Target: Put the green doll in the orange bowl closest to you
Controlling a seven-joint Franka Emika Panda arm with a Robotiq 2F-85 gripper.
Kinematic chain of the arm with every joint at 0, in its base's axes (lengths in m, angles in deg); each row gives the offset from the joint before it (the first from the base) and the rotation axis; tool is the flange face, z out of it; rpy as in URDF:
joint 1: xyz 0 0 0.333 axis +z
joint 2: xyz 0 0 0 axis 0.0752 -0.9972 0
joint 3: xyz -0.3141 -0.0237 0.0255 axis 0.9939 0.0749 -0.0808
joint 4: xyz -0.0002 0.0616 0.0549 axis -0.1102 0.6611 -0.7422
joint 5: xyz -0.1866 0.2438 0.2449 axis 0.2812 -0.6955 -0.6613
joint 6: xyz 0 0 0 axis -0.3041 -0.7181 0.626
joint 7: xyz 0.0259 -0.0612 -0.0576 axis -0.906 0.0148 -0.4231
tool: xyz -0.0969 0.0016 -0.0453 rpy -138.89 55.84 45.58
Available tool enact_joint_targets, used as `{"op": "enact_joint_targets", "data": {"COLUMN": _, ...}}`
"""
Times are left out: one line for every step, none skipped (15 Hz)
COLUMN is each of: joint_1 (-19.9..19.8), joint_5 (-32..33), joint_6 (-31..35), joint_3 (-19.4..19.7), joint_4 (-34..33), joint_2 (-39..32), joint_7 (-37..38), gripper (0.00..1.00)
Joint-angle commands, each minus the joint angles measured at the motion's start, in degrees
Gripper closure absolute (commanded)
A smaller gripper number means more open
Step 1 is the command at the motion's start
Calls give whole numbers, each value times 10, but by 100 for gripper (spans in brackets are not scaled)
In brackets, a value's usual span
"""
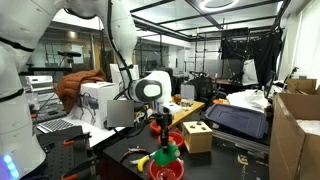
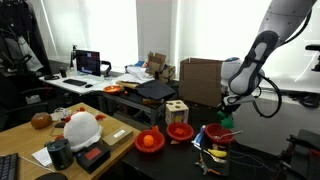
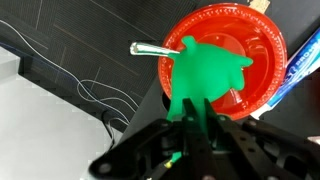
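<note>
So the gripper was pinched tight on the small bright green lumpy doll, dangling it right over the glossy red-orange plastic bowl.

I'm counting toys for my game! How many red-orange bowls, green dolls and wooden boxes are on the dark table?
red-orange bowls: 3
green doll: 1
wooden box: 1
Total: 5
</note>
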Motion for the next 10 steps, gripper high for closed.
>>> {"op": "enact_joint_targets", "data": {"joint_1": -9, "joint_5": -52, "joint_6": -17, "joint_3": -16, "joint_4": -37, "joint_2": -35, "joint_7": -47, "gripper": 97}}
{"op": "enact_joint_targets", "data": {"joint_1": -10, "joint_5": -61, "joint_6": -16, "joint_3": -20, "joint_4": -45, "joint_2": -42, "joint_7": -63, "gripper": 97}}
{"op": "enact_joint_targets", "data": {"joint_1": -9, "joint_5": -70, "joint_6": -16, "joint_3": -19, "joint_4": -53, "joint_2": -48, "joint_7": -75, "gripper": 97}}
{"op": "enact_joint_targets", "data": {"joint_1": -9, "joint_5": -78, "joint_6": -16, "joint_3": -17, "joint_4": -59, "joint_2": -51, "joint_7": -86, "gripper": 97}}
{"op": "enact_joint_targets", "data": {"joint_1": -7, "joint_5": -83, "joint_6": -17, "joint_3": -14, "joint_4": -66, "joint_2": -55, "joint_7": -94, "gripper": 97}}
{"op": "enact_joint_targets", "data": {"joint_1": -7, "joint_5": -89, "joint_6": -18, "joint_3": -11, "joint_4": -72, "joint_2": -59, "joint_7": -102, "gripper": 97}}
{"op": "enact_joint_targets", "data": {"joint_1": -10, "joint_5": -96, "joint_6": -17, "joint_3": -13, "joint_4": -77, "joint_2": -61, "joint_7": -112, "gripper": 97}}
{"op": "enact_joint_targets", "data": {"joint_1": -11, "joint_5": -100, "joint_6": -16, "joint_3": -14, "joint_4": -81, "joint_2": -64, "joint_7": -118, "gripper": 97}}
{"op": "enact_joint_targets", "data": {"joint_1": -17, "joint_5": -107, "joint_6": -15, "joint_3": -20, "joint_4": -84, "joint_2": -68, "joint_7": -125, "gripper": 97}}
{"op": "enact_joint_targets", "data": {"joint_1": -30, "joint_5": -118, "joint_6": -13, "joint_3": -34, "joint_4": -85, "joint_2": -68, "joint_7": -139, "gripper": 97}}
